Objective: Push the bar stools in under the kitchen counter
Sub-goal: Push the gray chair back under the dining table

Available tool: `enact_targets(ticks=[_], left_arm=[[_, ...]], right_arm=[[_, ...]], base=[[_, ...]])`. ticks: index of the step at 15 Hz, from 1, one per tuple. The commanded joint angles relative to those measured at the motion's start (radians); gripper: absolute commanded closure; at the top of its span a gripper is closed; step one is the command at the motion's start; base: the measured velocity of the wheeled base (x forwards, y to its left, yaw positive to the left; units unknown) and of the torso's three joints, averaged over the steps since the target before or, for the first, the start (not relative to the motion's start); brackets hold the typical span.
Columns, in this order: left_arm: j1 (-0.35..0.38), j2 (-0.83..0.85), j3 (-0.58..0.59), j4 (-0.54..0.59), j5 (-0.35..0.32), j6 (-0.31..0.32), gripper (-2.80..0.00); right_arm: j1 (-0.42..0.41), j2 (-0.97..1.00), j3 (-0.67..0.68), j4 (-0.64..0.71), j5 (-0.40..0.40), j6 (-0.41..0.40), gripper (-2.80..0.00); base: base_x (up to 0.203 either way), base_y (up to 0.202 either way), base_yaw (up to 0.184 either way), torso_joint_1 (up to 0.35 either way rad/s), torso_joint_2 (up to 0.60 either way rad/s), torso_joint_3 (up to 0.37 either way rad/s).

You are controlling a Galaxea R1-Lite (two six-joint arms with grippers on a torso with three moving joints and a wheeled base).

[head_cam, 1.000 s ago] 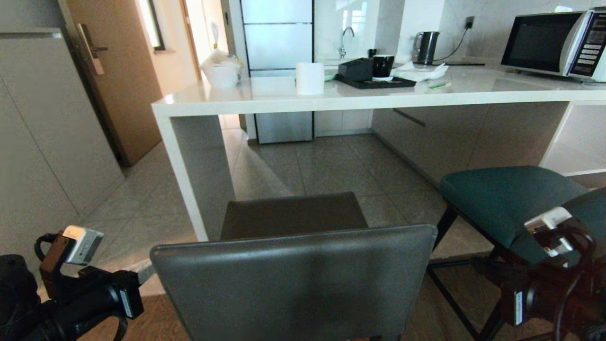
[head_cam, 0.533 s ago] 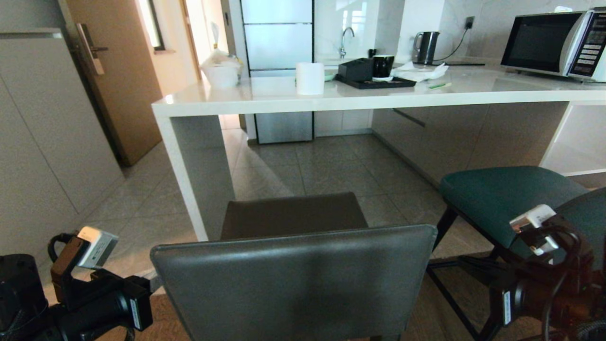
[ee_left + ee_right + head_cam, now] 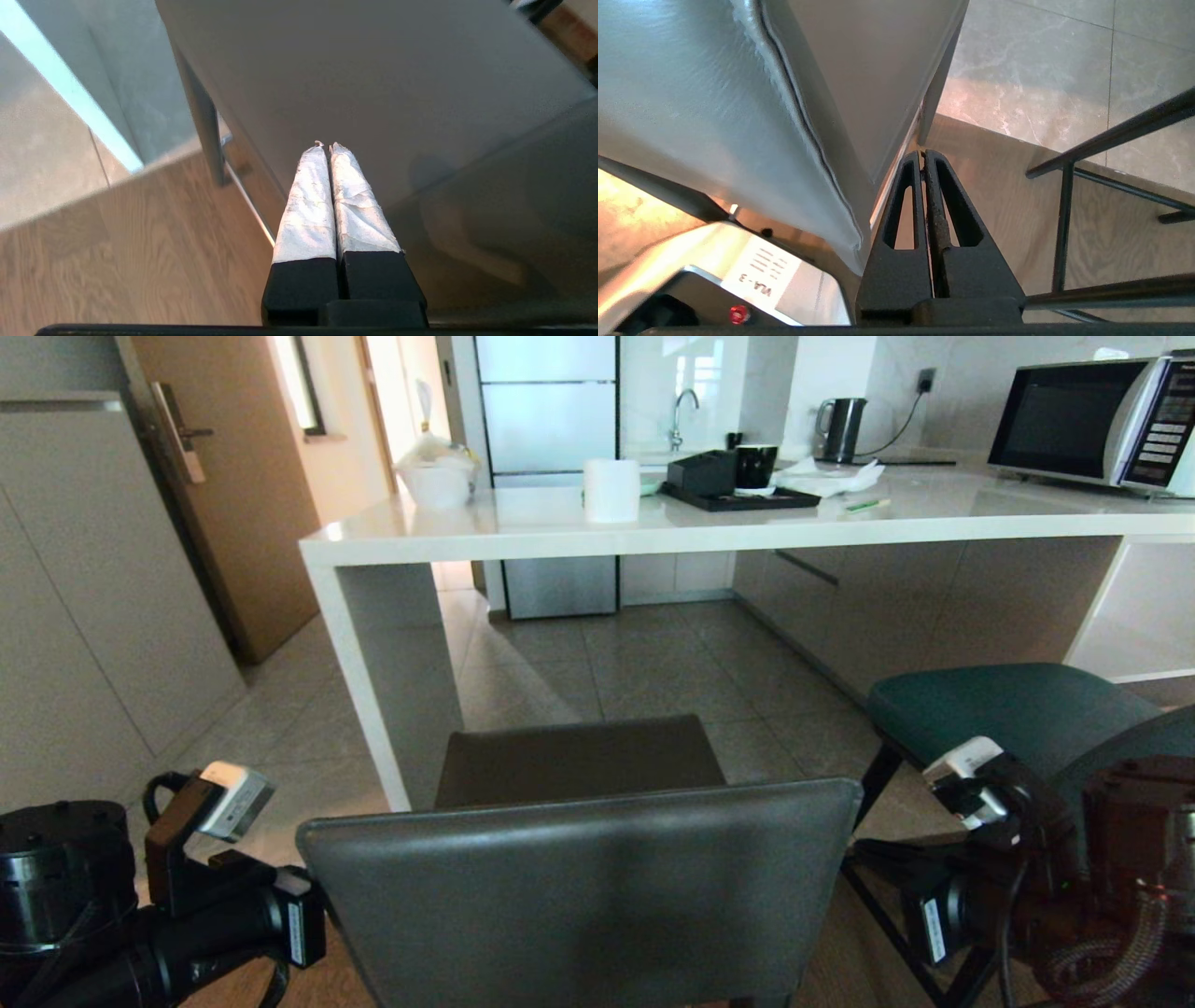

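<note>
Grey stool [image 3: 579, 887] before white counter [image 3: 653, 527]

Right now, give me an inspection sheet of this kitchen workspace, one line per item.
Surface: white kitchen counter, glossy slab top, open space beneath.
Job's things: grey stool and teal stool both stand out from the counter, not under it.
Clutter: microwave, kettle, black tray with black mug, white roll.
Hands: left hand shut, at the grey stool's back; right hand shut, beside that stool's other edge.
Cables: kettle cord to wall socket.
Surroundings: tiled floor, wooden door.
</note>
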Motion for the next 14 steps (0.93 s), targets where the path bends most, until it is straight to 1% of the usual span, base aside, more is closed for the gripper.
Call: enact_targets(ticks=[1,4,5,6,8,10,14], left_arm=[[-0.012,-0.001,-0.039,0.045,0.004,-0.001,0.0],[-0.04,-0.001,-0.154,0.148,0.031,-0.002,0.0],[-0.051,0.007,-0.181,0.18,0.034,-0.003,0.0],[-0.062,0.029,-0.193,0.189,0.036,-0.004,0.0],[-0.076,0.069,-0.202,0.187,0.037,-0.011,0.0],[-0.085,0.097,-0.207,0.185,0.037,-0.023,0.0],[-0.087,0.146,-0.244,0.185,0.04,-0.027,0.0]], right_arm=[[0.006,0.06,-0.018,-0.012,-0.002,-0.008,0.0],[0.001,0.127,-0.042,-0.097,-0.004,-0.009,0.0],[-0.003,0.151,-0.056,-0.105,-0.005,-0.008,0.0],[-0.007,0.178,-0.066,-0.109,-0.018,-0.006,0.0],[-0.008,0.229,-0.093,-0.124,-0.076,0.01,0.0],[-0.009,0.255,-0.129,-0.138,-0.086,0.025,0.0],[-0.004,0.342,-0.208,-0.151,-0.118,0.025,0.0]], base=[[0.0,0.0,0.0,0.0,0.0,0.0],[0.0,0.0,0.0,0.0,0.0,0.0],[0.0,0.0,0.0,0.0,0.0,0.0],[0.0,0.0,0.0,0.0,0.0,0.0],[0.0,0.0,0.0,0.0,0.0,0.0],[0.0,0.0,0.0,0.0,0.0,0.0],[0.0,0.0,0.0,0.0,0.0,0.0]])
